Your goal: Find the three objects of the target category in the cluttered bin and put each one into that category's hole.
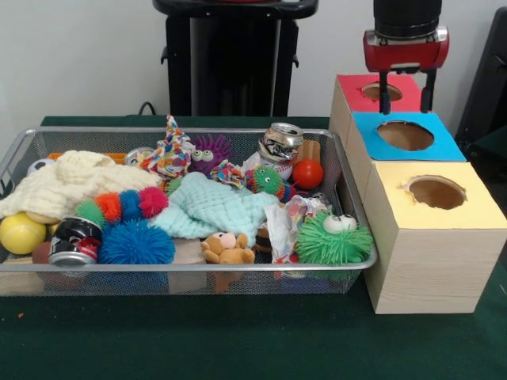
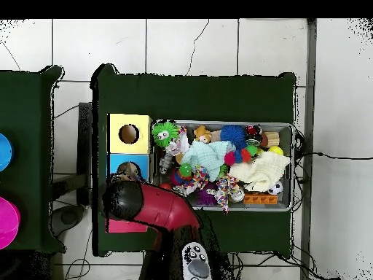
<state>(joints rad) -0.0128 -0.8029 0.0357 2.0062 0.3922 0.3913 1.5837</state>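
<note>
my arm (image 2: 156,208) reaches out over the row of boxes, away from the wire bin (image 1: 190,269), which sits off to one side of my gripper and is crowded with toys, cloths and cans. my gripper (image 1: 406,93) hangs just above the blue box and its hole (image 1: 382,92), fingers apart with nothing between them. the red box and yellow box (image 1: 475,210) lie on either side of it. i judge i'm at the drop point; how many targets remain in the bin, i can't tell.

Red arm (image 2: 156,206) covers the pink box (image 2: 125,226) beside the bin (image 2: 293,169)
</note>
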